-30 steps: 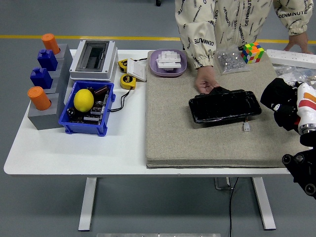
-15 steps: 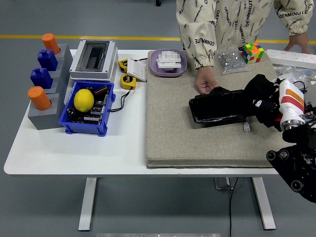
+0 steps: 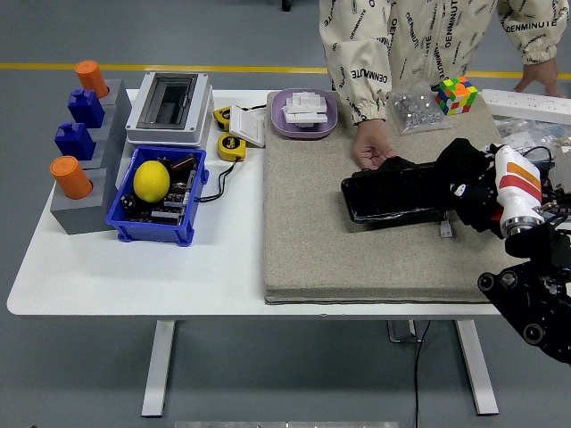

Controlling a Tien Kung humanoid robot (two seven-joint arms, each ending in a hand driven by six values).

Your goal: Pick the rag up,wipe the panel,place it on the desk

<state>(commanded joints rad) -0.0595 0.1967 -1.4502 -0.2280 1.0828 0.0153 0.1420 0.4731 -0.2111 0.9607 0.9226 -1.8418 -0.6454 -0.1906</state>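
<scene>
A glossy black panel (image 3: 393, 194) lies on the beige mat (image 3: 357, 259). My right hand (image 3: 466, 185) comes in from the right and rests on the panel's right end, shut on a dark crumpled rag (image 3: 457, 162) that presses on the panel. A person at the far side holds the panel's upper left corner down with one hand (image 3: 370, 150). My left arm does not show.
A small white connector (image 3: 445, 230) lies just below the panel. Behind it are a colour cube (image 3: 456, 94), a bag of small parts (image 3: 415, 109) and a purple bowl (image 3: 304, 113). At the left stand a blue bin (image 3: 187, 227) with a lemon (image 3: 151, 180) and a grey box (image 3: 169, 107).
My right hand with the rag moved left from the mat's right edge onto the panel's right end, then slid slightly further left. The person's hand stayed put.
</scene>
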